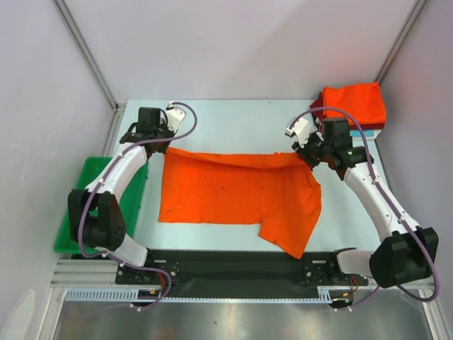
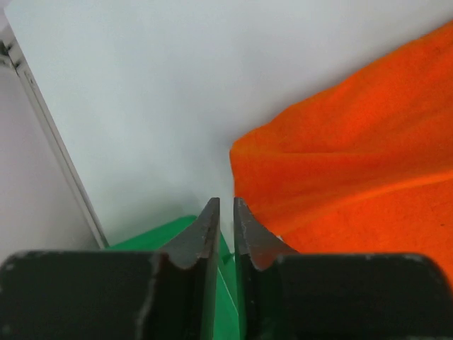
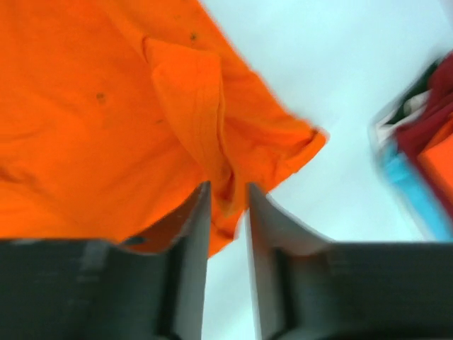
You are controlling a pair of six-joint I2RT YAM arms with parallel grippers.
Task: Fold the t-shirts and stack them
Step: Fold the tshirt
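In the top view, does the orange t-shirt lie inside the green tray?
No, the orange t-shirt lies spread on the white table, beside the green tray.

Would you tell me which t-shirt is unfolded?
The bright orange t-shirt spread open at centre; the others sit folded in the far-right stack.

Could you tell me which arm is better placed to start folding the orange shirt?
Neither: the right gripper pinches the orange shirt; the left gripper pinches its left corner.
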